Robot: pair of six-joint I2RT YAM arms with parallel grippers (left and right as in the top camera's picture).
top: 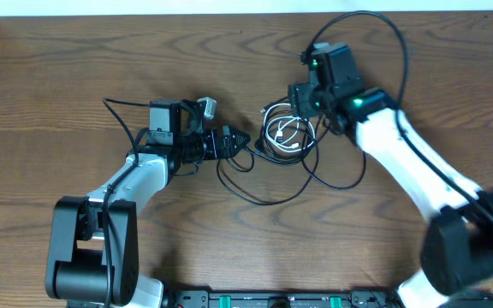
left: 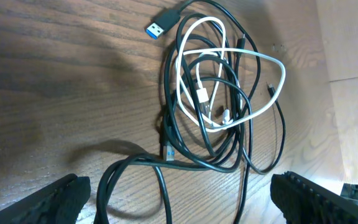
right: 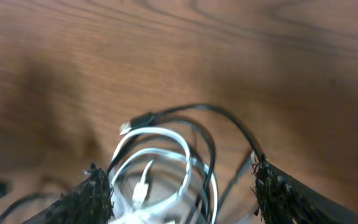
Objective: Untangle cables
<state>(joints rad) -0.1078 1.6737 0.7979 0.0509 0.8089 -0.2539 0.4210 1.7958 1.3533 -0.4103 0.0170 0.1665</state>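
Observation:
The cables (top: 288, 135) lie in one tangle on the wooden table between my two arms: black cords looped through a white one. In the left wrist view the cables (left: 211, 93) spread out ahead, with a blue USB plug (left: 158, 28) at the far end. My left gripper (left: 182, 202) is open, and two black strands run down between its fingers (left: 58, 200) without being pinched. My right gripper (right: 185, 196) is open well above the coil, with white loops (right: 160, 165) and a black cord between its blurred fingers (right: 95, 199). From overhead, the left gripper (top: 240, 140) sits at the tangle's left, the right gripper (top: 298, 109) at its top.
A long black loop (top: 264, 192) trails from the tangle toward the table's front. The right arm's thick wire (top: 383, 21) arcs near the table's far edge (top: 229, 12). Both arm bases (top: 84, 257) stand at the front corners.

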